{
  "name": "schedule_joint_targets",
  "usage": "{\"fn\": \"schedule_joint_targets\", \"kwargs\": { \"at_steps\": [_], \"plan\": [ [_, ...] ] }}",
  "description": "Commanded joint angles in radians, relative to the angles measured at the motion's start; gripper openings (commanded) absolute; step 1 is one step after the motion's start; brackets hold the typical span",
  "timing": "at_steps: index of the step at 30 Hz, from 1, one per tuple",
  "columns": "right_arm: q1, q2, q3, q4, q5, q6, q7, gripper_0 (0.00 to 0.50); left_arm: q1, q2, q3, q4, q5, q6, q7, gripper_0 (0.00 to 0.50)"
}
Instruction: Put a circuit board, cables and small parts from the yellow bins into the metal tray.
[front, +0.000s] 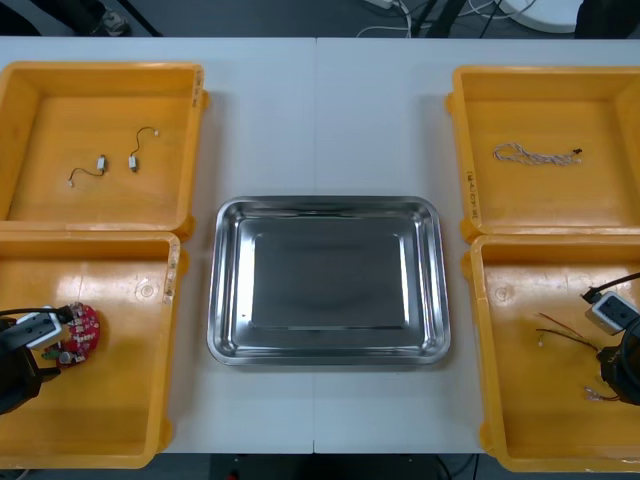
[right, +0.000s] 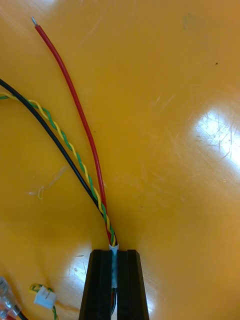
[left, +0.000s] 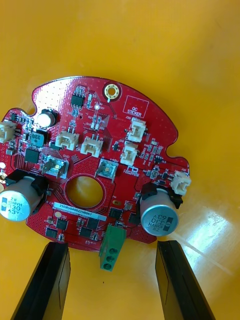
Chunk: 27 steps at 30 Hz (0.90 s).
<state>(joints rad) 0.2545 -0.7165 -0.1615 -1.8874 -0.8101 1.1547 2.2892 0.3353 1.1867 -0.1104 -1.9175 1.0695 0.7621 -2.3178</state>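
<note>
Right gripper (right: 115, 252) pinches a red, black and yellow-green cable bundle (right: 102, 210); left gripper (left: 112, 244), jaws spread, faces the round red circuit board (left: 95, 150) and should close squarely on its edge.

A yellow bin wall (front: 172, 300) stands between my left fingers (left: 55, 280) and the metal tray (front: 228, 300). A second bin wall (front: 478, 310) bars my right fingers (right: 132, 285), which pinch cables (right: 106, 220). The tray lies bare, open above.

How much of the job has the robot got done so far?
Nothing is done yet: the metal tray lies bare. In hand: the right gripper, jaws shut, grips a bundle of cables in the near right bin; the left gripper, jaws open, stands at the circuit board in the near left bin. Left: moving those, plus the small metal parts and the twisted cable.
</note>
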Motion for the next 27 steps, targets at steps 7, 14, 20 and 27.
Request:
{"fn": "schedule_joint_targets", "kwargs": {
  "at_steps": [7,14,20,27],
  "plan": [
    [-0.024,0.015,0.01,-0.002,0.006,0.011,-0.016,0.023,-0.018,0.042,-0.006,-0.002,0.01,-0.012,-0.08,0.0],
    [-0.054,0.012,-0.013,-0.015,0.002,0.079,-0.02,0.023,-0.018,0.042,-0.008,0.0,0.012,-0.012,-0.08,0.0],
    [-0.098,0.011,-0.072,-0.068,0.002,0.241,-0.027,0.023,-0.016,0.042,-0.008,-0.002,0.014,-0.012,-0.08,0.0],
    [-0.136,0.002,-0.139,-0.139,-0.007,0.41,-0.034,0.022,-0.022,0.042,-0.008,-0.002,0.018,-0.012,-0.08,0.0]
  ]
}}
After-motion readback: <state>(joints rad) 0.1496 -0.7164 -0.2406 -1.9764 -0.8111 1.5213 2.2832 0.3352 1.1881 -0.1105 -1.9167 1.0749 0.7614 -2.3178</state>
